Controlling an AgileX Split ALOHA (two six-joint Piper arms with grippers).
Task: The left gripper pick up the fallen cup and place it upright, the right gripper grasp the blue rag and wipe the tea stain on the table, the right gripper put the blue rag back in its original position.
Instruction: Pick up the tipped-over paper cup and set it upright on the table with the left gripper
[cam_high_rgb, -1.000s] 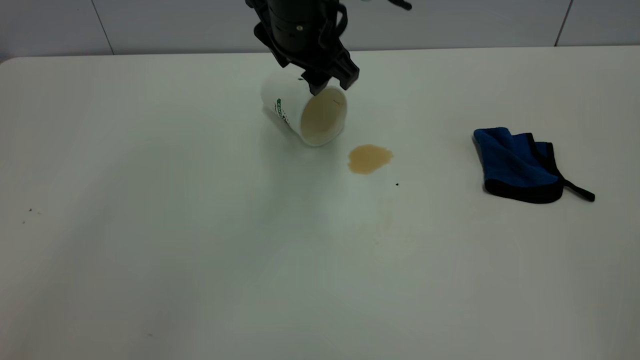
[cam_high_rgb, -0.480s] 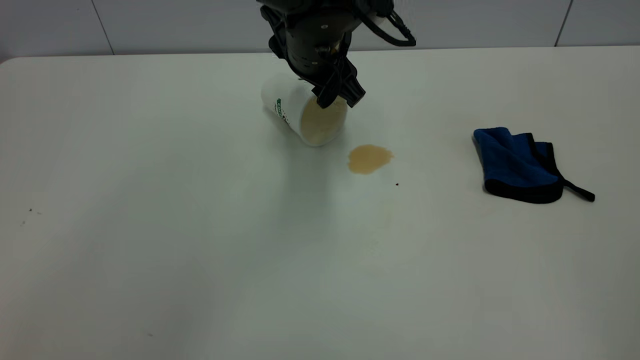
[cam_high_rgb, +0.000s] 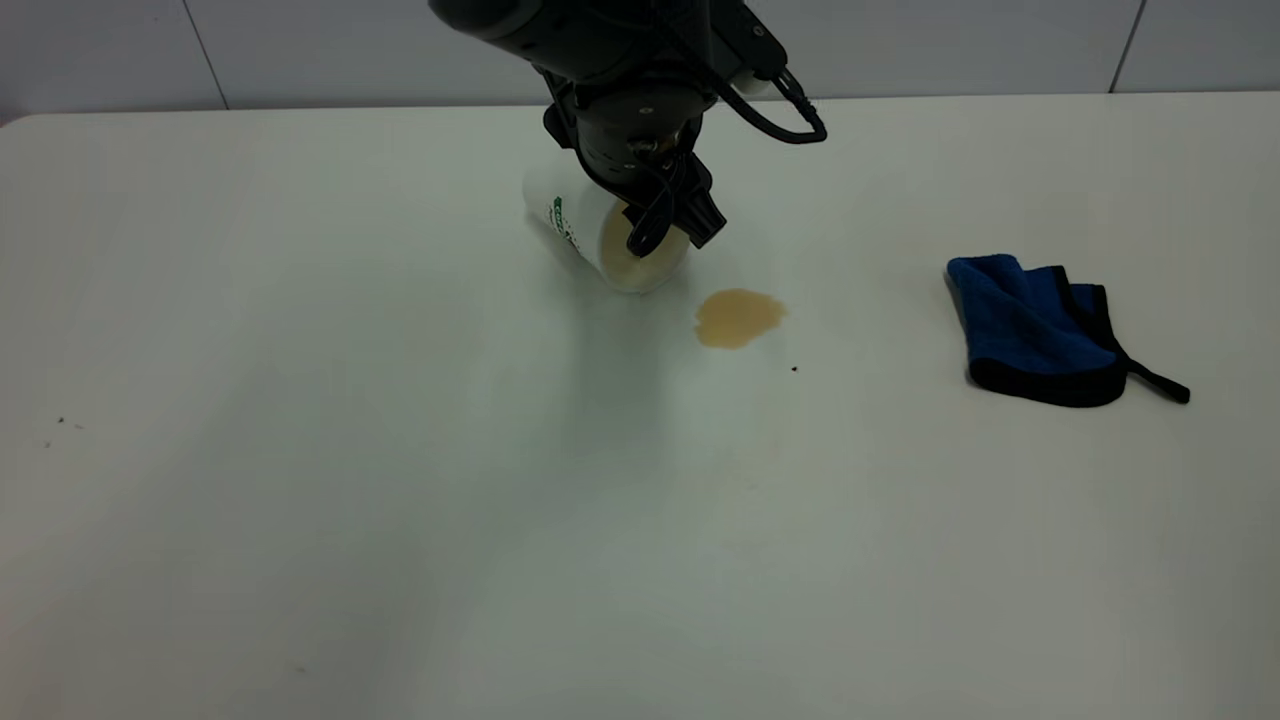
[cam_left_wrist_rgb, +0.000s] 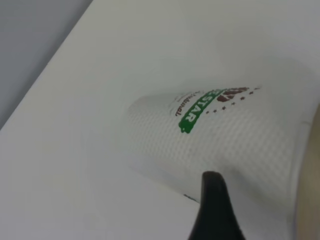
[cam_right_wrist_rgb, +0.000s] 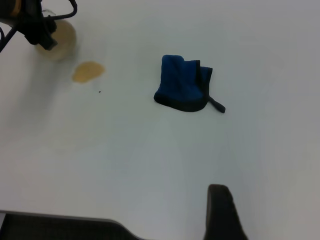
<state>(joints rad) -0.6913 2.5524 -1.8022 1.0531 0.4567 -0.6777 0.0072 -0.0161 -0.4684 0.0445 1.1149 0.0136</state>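
Observation:
The cup (cam_high_rgb: 572, 208) lies on its side on the table (cam_high_rgb: 300, 420), its stained mouth facing the front right. My left gripper (cam_high_rgb: 675, 228) is open and low at the cup's mouth, one finger in front of the opening and the other outside the rim. In the left wrist view one finger (cam_left_wrist_rgb: 212, 210) lies against the cup's (cam_left_wrist_rgb: 225, 135) outer wall. The tea stain (cam_high_rgb: 738, 317) is just right of the mouth. The blue rag (cam_high_rgb: 1020, 320) lies far right. Of my right gripper only one finger (cam_right_wrist_rgb: 220, 210) shows, high above the table and away from the rag (cam_right_wrist_rgb: 180, 82); it looks open.
A tiny black speck (cam_high_rgb: 794, 368) sits just front-right of the stain. A few more specks lie at the table's left (cam_high_rgb: 60, 422). A grey wall runs behind the table's back edge (cam_high_rgb: 950, 95).
My left gripper has come down and slightly forward, from above the cup's rim to the level of its mouth. The cup, stain and rag have not moved.

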